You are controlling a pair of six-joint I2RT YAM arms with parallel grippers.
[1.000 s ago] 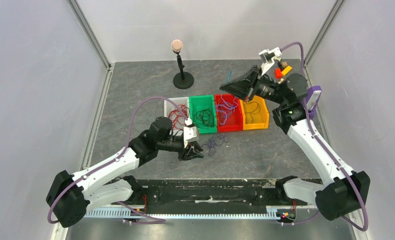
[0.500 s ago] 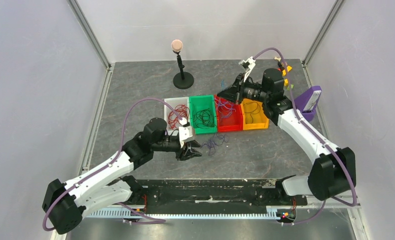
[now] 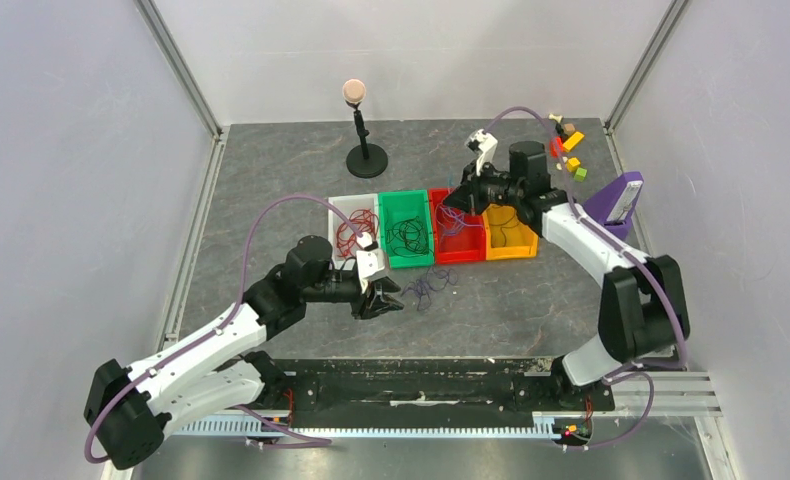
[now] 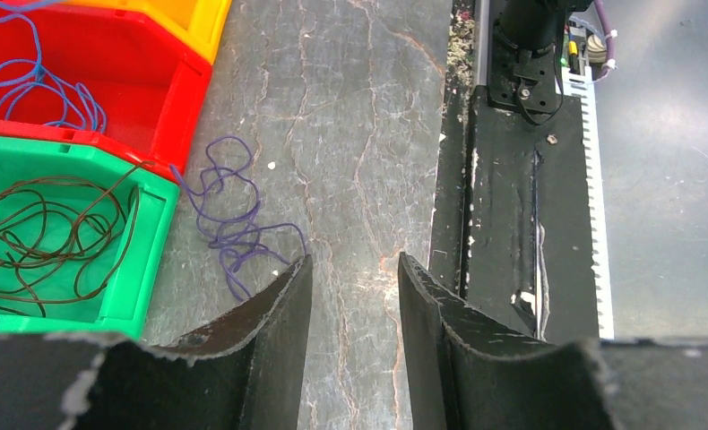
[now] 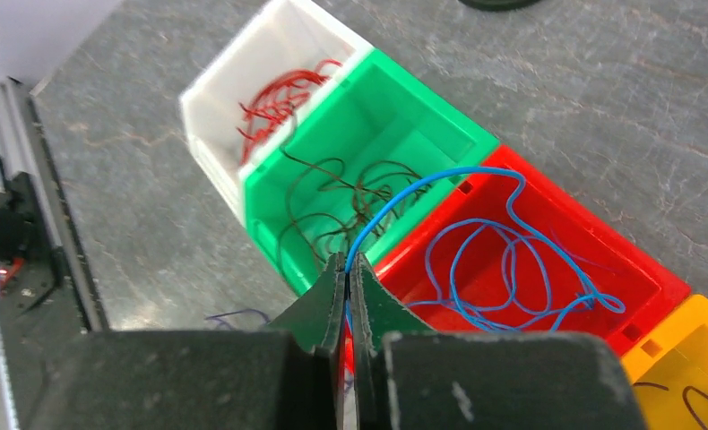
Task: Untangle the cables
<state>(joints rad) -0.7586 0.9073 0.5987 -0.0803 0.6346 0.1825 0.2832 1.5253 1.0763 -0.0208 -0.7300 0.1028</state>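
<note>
A loose clump of purple-blue cables [image 3: 428, 288] lies on the table in front of the bins; it also shows in the left wrist view [image 4: 232, 224]. My left gripper [image 3: 391, 299] is open and empty just left of that clump, well above the table [image 4: 350, 262]. My right gripper [image 3: 457, 198] is shut on a blue cable [image 5: 402, 195] over the red bin [image 3: 458, 252], which holds more blue cables [image 5: 512, 269]. Red cables [image 5: 279, 98] lie in the white bin, black cables [image 5: 341, 206] in the green bin [image 3: 405, 205], and a dark cable in the orange bin [image 3: 511, 248].
A black stand with a pink ball [image 3: 365, 150] is behind the bins. Small coloured blocks [image 3: 569, 150] and a purple holder [image 3: 616, 200] sit at the far right. The black base rail [image 4: 503, 224] runs along the near table edge.
My right arm has swung down and left from high over the far right to the red bin, carrying the blue cable. My left gripper has barely moved.
</note>
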